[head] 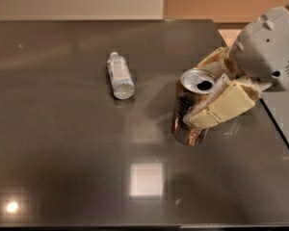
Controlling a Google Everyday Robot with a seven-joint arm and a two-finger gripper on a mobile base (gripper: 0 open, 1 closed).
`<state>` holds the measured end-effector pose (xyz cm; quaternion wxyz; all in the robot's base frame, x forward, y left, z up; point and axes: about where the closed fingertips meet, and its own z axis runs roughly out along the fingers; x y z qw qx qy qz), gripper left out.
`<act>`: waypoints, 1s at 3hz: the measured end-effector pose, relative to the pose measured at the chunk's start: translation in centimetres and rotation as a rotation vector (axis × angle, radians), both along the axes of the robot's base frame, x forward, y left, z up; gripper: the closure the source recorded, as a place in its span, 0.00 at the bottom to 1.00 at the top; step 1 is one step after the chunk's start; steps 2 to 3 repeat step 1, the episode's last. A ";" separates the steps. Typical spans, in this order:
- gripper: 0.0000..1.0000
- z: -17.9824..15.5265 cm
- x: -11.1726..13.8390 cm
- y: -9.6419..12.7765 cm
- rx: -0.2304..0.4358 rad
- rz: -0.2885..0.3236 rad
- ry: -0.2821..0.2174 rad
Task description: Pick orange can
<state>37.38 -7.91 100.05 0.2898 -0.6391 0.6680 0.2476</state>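
Observation:
The orange can is a shiny copper-orange can with a silver top, held tilted in the right half of the camera view. My gripper reaches in from the right and is shut on it, with one cream finger across its near side and the other finger behind it. The can appears to hang a little above the dark tabletop. The green can is hidden.
A clear plastic water bottle lies on its side to the left of the can. The table's right edge runs diagonally just under my arm. A bright square reflection lies on the tabletop near the front.

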 end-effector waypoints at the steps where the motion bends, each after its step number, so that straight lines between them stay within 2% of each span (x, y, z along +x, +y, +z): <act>1: 1.00 0.0 0.0 0.0 0.000 0.000 0.000; 3: 1.00 0.0 0.0 0.0 0.000 0.000 0.000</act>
